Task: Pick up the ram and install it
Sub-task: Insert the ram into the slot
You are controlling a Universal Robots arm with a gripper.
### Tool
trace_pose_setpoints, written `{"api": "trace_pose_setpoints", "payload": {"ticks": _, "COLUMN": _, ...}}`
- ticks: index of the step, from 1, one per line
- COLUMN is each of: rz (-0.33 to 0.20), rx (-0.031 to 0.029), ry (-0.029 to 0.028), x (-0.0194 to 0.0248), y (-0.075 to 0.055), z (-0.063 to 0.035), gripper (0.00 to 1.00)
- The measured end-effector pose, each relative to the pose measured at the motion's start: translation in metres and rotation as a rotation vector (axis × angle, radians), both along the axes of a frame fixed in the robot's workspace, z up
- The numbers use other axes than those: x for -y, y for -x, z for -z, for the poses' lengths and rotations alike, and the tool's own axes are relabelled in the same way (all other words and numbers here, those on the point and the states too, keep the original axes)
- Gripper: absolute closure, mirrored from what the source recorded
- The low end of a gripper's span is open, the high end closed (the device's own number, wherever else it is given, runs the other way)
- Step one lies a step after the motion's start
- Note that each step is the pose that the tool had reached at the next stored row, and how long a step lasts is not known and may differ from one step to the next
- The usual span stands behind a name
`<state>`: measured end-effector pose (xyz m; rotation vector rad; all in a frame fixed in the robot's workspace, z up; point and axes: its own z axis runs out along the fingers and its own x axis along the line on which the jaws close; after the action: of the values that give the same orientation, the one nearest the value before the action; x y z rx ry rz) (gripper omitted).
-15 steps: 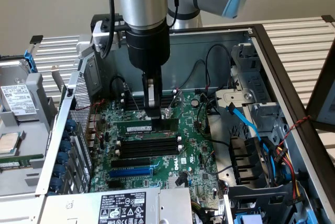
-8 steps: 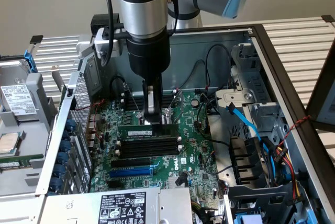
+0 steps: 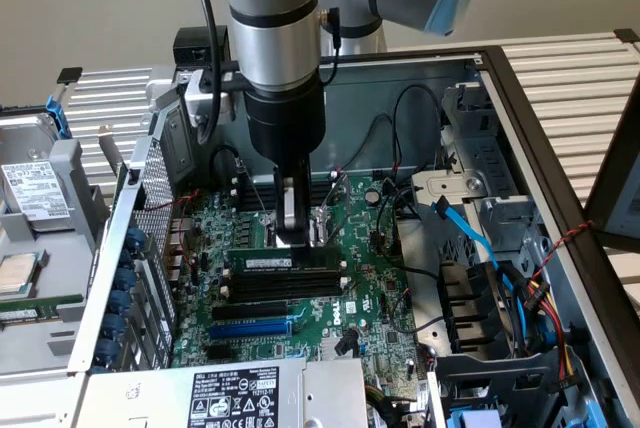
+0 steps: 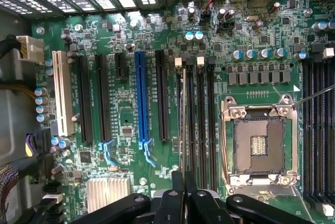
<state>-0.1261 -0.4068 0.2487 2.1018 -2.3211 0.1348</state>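
Note:
The ram (image 3: 280, 261) is a long green stick with a white label, standing on its edge across the motherboard (image 3: 370, 298), in line with the black memory slots (image 3: 272, 291). My gripper (image 3: 292, 236) comes straight down on the middle of its top edge. In the wrist view the ram (image 4: 183, 114) shows edge-on as a thin pale strip between black slots (image 4: 201, 114). It runs into the narrow gap of my gripper (image 4: 184, 178), whose fingers (image 4: 177, 182) are shut on the ram. I cannot tell how deep it sits in the slot.
A blue slot (image 4: 140, 98) and black expansion slots lie beside the memory slots. The open CPU socket (image 4: 259, 145) is on the other side. Blue and black cables (image 3: 480, 248) and a drive cage crowd the exterior view's right. The labelled power supply (image 3: 250, 393) sits in front.

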Motion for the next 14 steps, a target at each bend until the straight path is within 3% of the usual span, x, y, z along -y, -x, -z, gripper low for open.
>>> {"api": "trace_pose_setpoints", "payload": {"ticks": 7, "rz": -0.005, "rx": 0.0, "ry": -0.0001, "x": -0.0001, "y": 0.0, "z": 0.0123, "gripper": 0.87}}
{"api": "trace_pose_setpoints", "payload": {"ticks": 14, "rz": -0.006, "rx": 0.0, "ry": -0.0002, "x": -0.0005, "y": 0.001, "z": 0.0127, "gripper": 0.87}}
